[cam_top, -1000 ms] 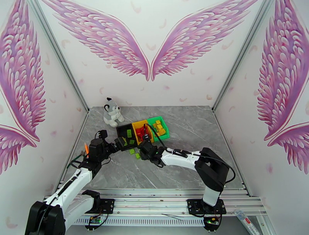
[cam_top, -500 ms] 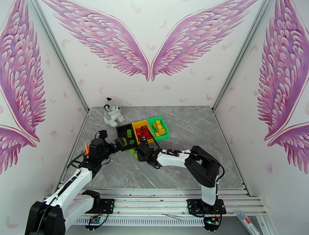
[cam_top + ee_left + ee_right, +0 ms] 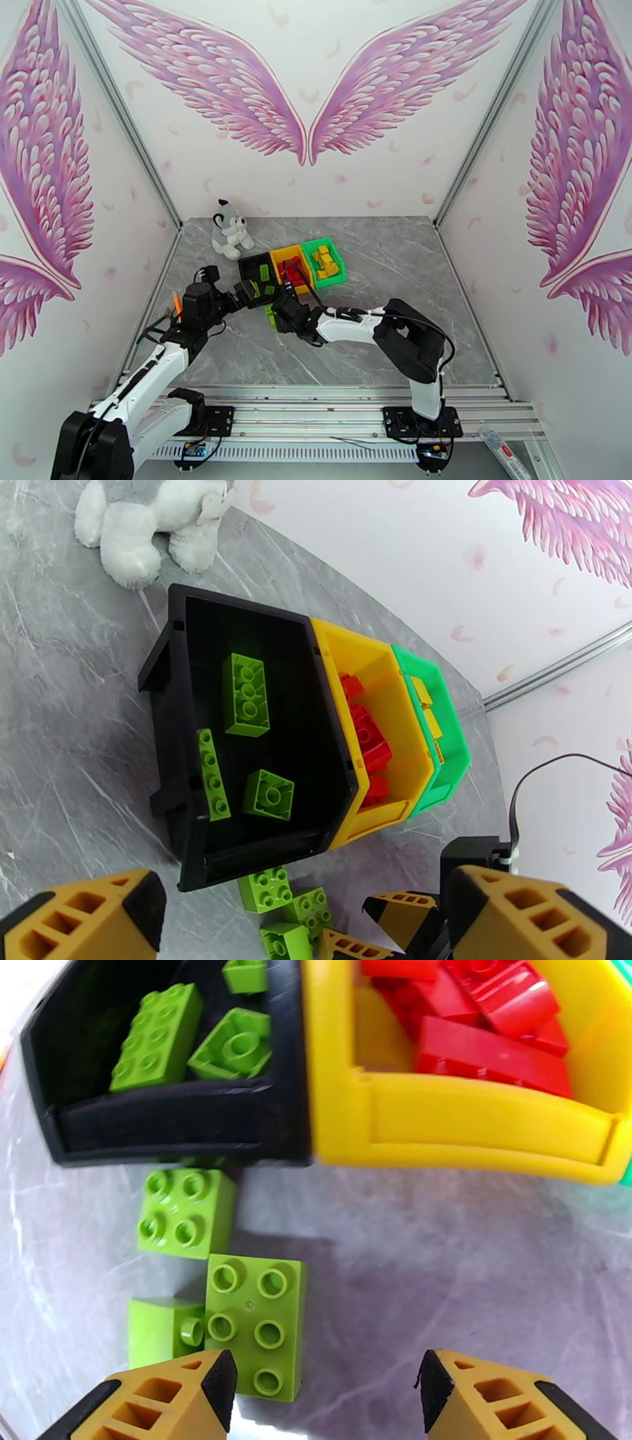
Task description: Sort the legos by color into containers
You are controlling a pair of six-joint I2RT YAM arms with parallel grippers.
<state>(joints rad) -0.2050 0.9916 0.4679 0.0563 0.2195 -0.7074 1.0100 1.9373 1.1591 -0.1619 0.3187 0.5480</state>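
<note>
**Right claw wide and empty at the loose green legos**

The right claw stands wide open with nothing in it, low over the table. At the left of its gap, close against its left finger, lies a six-stud green brick, studs up. Whether the finger touches it I cannot tell. Hard against that brick's left side sits a small green brick, tipped so that a stud faces sideways. Just ahead of both is a four-stud green brick, studs up, right before the black bin.

That bin already holds green bricks. Pressed to its right is the yellow bin, filled with red bricks. Further right is the green bin, holding yellow bricks.

These legos look hard, light and glossy. They should not give under the fingers, but will likely skid on the smooth table if one finger arrives first. The best hold seems to be on two flat opposite sides, across the short width, below the studs. For the six-stud brick the claw would need to shift left to centre it, and the tipped neighbour leaves the left finger little room.

The left claw is also wide and empty, above the black bin's near wall. A plush toy sits well beyond the bins.
</note>
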